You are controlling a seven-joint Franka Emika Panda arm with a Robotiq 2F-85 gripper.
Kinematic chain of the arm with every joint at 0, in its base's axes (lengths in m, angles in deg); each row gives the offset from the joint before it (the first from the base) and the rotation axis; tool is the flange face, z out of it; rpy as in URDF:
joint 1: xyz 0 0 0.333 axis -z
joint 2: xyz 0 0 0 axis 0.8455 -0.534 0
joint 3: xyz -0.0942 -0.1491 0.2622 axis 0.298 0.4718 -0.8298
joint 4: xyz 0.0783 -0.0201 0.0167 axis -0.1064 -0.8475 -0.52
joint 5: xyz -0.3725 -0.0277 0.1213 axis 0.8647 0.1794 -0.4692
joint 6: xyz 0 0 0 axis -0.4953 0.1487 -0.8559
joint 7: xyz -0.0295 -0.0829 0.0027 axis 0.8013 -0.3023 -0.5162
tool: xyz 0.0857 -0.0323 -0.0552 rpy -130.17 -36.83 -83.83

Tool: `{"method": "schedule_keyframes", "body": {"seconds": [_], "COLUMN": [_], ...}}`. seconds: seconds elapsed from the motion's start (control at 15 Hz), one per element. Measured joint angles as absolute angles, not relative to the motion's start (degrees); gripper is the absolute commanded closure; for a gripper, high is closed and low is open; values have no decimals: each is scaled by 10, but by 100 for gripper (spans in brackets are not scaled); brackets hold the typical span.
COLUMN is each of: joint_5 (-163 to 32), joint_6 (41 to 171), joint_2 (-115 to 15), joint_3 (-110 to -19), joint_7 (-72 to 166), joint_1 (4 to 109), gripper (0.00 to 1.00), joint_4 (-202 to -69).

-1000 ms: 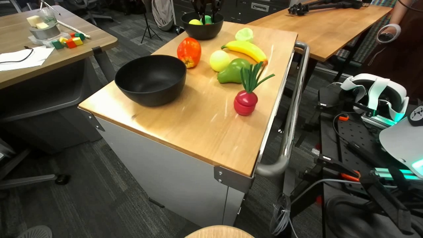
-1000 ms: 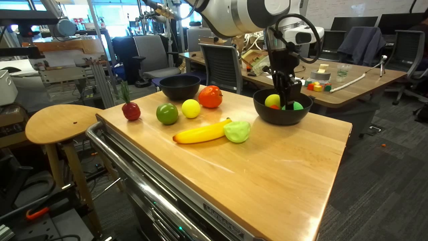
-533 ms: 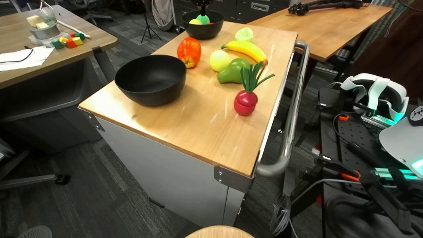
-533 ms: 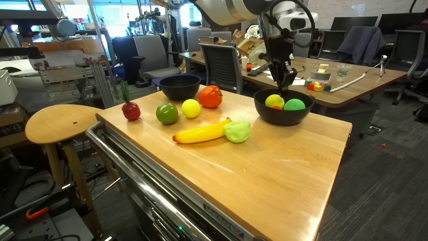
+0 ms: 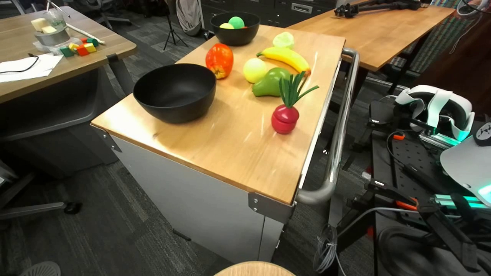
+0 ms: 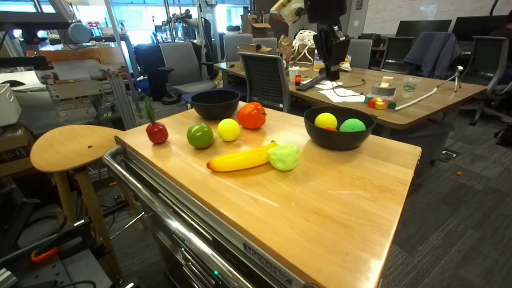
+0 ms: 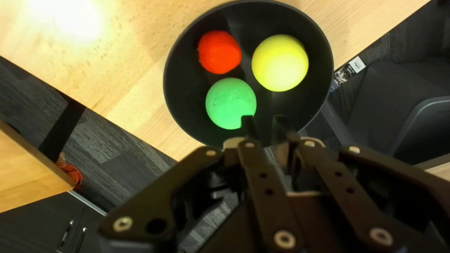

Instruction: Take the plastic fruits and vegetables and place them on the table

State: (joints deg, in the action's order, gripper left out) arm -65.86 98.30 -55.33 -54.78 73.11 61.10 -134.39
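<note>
Jaws parted by a slim gap at their tips hang above a black bowl (image 6: 339, 141) on a wooden bench (image 6: 320, 208). The bowl, near a corner and beside the long edge opposite the metal bar (image 5: 343, 120), holds a green ball (image 7: 230, 103), a red-orange piece (image 7: 219, 52) and a yellow ball (image 7: 280, 63). Across the bench, an upright, leafy red radish (image 5: 286, 115) stands near the diagonally opposite corner; a green fruit (image 5: 267, 83) sits just beside a yellow fruit (image 5: 254, 70), and an orange-red fruit (image 5: 219, 61) rests toward the long edge opposite the bar. Nearer the bar's edge, a yellow banana (image 6: 242, 158) lies with one end just beside a pale green piece (image 6: 284, 157). A second black bowl (image 6: 215, 109) sits just beside the orange-red fruit, near the corner where a short edge meets the long edge opposite the bar. Off that short edge stands a round wooden stool (image 6: 76, 146).
</note>
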Motion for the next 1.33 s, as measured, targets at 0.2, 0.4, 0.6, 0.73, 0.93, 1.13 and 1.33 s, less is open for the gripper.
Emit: {"method": "schedule_keyframes", "body": {"seconds": [0.2,0.4,0.6,0.73,0.93,1.13,1.33], "joint_5": [-659,-661,-687,-711,-743,-761,-772], "joint_6": [990,1031,1079,1102,1132,1155,1177], "joint_2": [-554,-565,-586,-604,-631,-659,-683], "joint_3": [-547,-547,-548,-549,-550,-550,-550], "joint_7": [738,745,748,750,751,755,759], "joint_1": [620,630,638,642,648,653,656], "gripper": [25,4,2,8,17,24,39], "joint_4": [-1367,-1388,-1397,-1395,-1387,-1370,-1349]}}
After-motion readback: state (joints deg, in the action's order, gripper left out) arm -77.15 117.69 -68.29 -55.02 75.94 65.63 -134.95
